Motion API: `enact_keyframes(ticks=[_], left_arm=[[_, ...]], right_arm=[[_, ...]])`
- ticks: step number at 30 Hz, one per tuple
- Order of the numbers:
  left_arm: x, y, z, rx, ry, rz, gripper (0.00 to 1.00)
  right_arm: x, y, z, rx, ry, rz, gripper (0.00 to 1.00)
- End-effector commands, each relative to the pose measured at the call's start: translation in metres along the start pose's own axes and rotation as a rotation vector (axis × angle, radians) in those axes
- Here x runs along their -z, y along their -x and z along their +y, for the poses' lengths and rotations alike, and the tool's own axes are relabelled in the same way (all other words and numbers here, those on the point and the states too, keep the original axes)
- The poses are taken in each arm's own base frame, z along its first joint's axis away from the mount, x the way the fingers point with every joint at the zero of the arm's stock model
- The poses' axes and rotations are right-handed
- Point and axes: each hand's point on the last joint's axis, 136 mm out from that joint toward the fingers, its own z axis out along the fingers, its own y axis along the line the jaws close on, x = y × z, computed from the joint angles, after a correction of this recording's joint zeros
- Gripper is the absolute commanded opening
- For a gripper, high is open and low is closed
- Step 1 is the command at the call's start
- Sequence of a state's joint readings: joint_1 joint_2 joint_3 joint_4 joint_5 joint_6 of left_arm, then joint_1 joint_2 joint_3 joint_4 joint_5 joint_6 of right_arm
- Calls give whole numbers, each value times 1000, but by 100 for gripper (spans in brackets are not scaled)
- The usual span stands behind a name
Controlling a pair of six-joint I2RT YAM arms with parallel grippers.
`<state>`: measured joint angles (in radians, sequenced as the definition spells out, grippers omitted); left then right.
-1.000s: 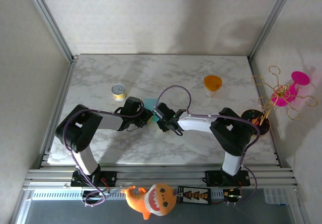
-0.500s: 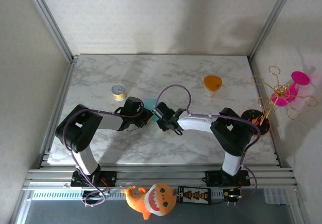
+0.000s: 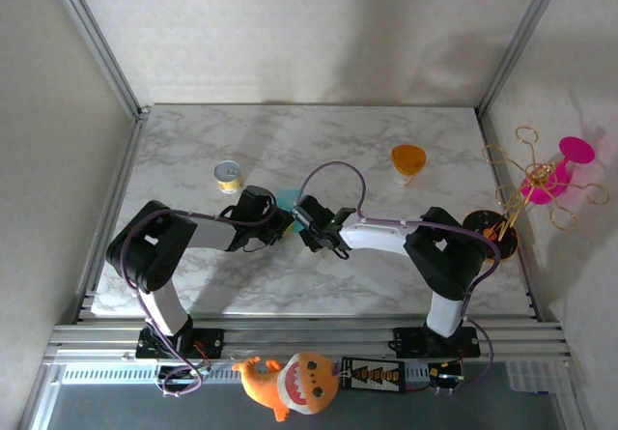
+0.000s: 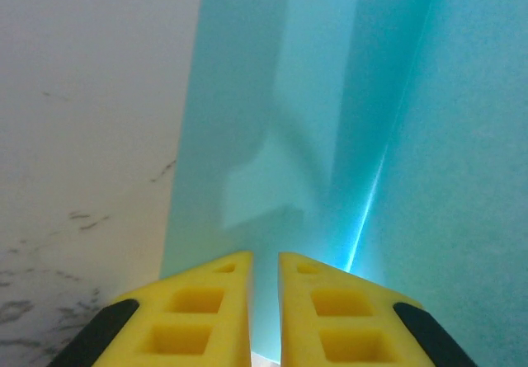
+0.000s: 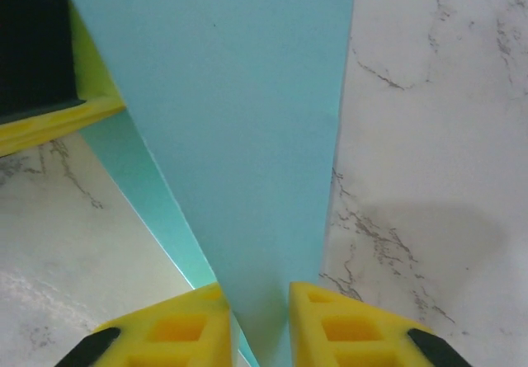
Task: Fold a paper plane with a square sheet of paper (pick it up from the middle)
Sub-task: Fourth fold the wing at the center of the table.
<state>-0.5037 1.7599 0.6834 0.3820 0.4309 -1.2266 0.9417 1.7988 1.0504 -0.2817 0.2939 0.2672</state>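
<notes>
Centrally, left gripper part open over teal paper, right gripper closing on it.

White-and-black arms, purple cables, yellow fingers

A small yellow can and an orange cup stand well apart on the marble table, with an orange plush toy below its near edge.
</notes>
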Motion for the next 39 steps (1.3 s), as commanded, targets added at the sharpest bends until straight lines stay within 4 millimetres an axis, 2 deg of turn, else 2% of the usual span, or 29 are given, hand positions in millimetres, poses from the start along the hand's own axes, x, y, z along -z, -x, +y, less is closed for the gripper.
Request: enact_keyframes(ticks=[1, 14, 17, 23, 34, 39], left_arm=[[-3, -11, 18, -8, 64, 33, 16], [2, -10, 11, -8, 45, 25, 16], [4, -11, 13, -5, 57, 26, 16], [16, -3, 2, -41, 61, -16, 20], [32, 0, -11, -112, -6, -63, 26], [30, -6, -17, -132, -37, -45, 25]], right_arm=[[6, 6, 7, 2, 14, -13, 21], [-4, -4, 16, 11, 63, 16, 13], [-5, -5, 15, 8, 64, 19, 13], [-2, -4, 11, 3, 69, 14, 13], [1, -3, 22, 21, 291, 35, 13], [-1, -5, 24, 20, 345, 47, 13]])
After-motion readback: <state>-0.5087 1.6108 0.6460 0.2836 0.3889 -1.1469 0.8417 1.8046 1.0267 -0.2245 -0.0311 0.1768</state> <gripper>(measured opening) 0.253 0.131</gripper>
